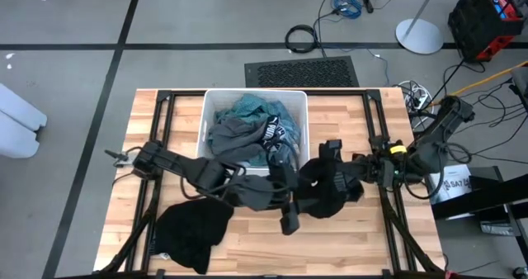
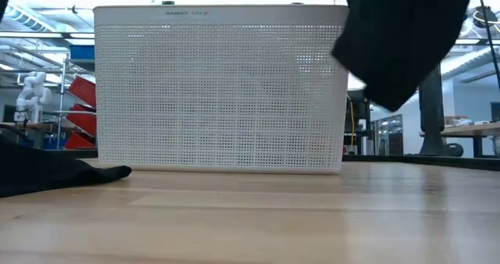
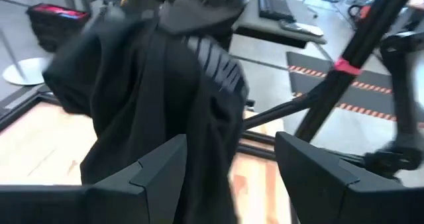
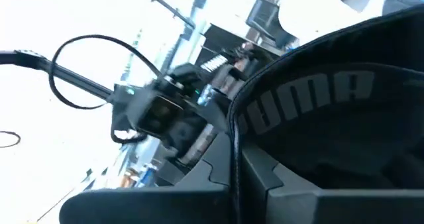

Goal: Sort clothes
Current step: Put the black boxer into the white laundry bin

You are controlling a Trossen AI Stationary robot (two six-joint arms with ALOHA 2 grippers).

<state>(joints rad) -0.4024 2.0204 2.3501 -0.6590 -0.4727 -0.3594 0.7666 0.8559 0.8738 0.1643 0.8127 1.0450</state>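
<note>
— Between the bin and the table's front edge, what did the right gripper (image 1: 330, 167) have?
— It was clenched on a black garment (image 1: 326, 192), held up off the table (image 1: 388, 238).
— And the left gripper (image 1: 285, 176)?
— Its fingers (image 3: 142, 177) stood apart just beside that hanging cloth, gripping nothing I could see.
— Elsewhere?
— Another black garment (image 1: 191, 229) lay near the front left corner. Teal and grey clothes (image 1: 252, 126) filled the white bin (image 1: 216, 97) behind both arms.
</note>
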